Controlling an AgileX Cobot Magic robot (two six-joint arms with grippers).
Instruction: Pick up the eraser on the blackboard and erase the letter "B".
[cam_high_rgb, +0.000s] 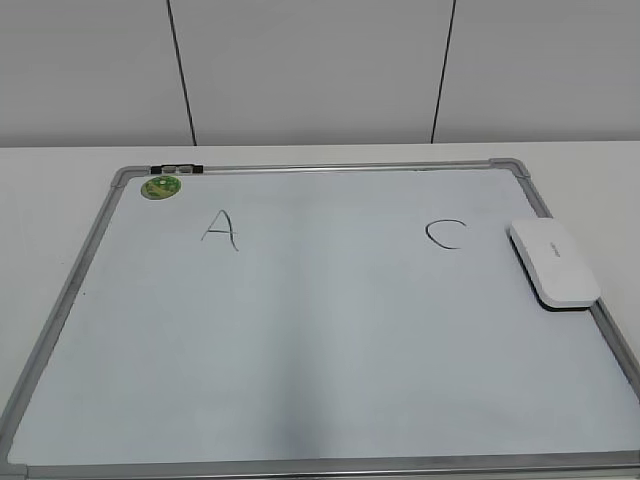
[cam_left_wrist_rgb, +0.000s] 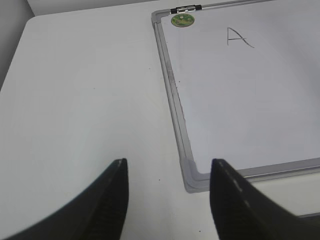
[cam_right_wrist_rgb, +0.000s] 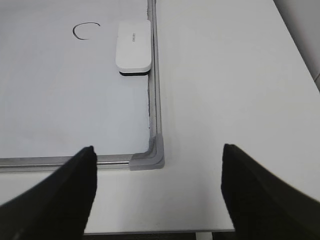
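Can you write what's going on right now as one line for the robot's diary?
eraser: lying on blackboard right of C | letter B: none visible between A and C | left gripper: open, empty | right gripper: open, empty

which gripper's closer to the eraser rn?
Right. The eraser lies by the board's right frame, ahead and left of the open right gripper. The left gripper sits off the board's opposite corner; its view doesn't show the eraser.
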